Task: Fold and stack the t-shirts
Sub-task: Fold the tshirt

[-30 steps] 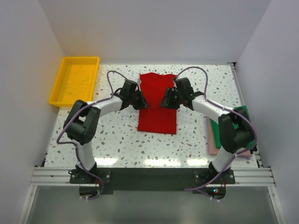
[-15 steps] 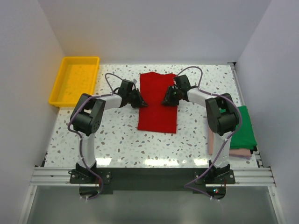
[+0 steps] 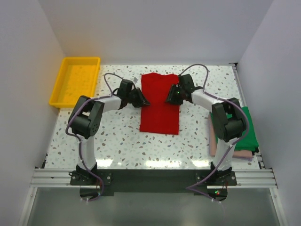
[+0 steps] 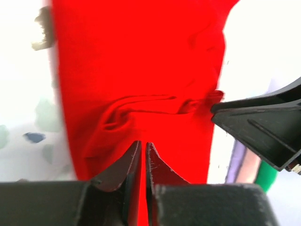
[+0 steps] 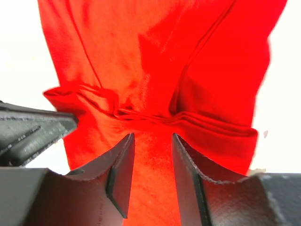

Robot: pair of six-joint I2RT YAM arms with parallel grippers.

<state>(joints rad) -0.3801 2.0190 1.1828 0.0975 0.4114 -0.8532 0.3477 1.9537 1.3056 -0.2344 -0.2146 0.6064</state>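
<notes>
Top external: the red shirt (image 3: 160, 106) lies flat mid-table (image 3: 122, 136) as a long narrow strip, its sleeves tucked in. The left pincer (image 3: 142, 102) sits at its left edge and the right pincer (image 3: 170, 99) at its right edge, both about halfway along. At the right edge of the table the green shirt (image 3: 247, 129) lies on the pink shirt (image 3: 214, 141); how neatly they are folded I cannot tell. A yellow tray (image 3: 63, 80) stands far left

Left wrist: the left pincer (image 4: 143, 143) is low over the red shirt (image 4: 141, 70), its jaws nearly together with a thin slit. Whether cloth is pinched I cannot tell. Ahead, the cloth is rucked into a ridge

Right wrist: the right pincer (image 5: 153, 136) is released, jaws apart over the red shirt (image 5: 155, 56) with nothing between them. A rumpled ridge crosses the strip

I judge the lengthwise fold done; the crosswise fold and stacking all three shirts are left
</notes>
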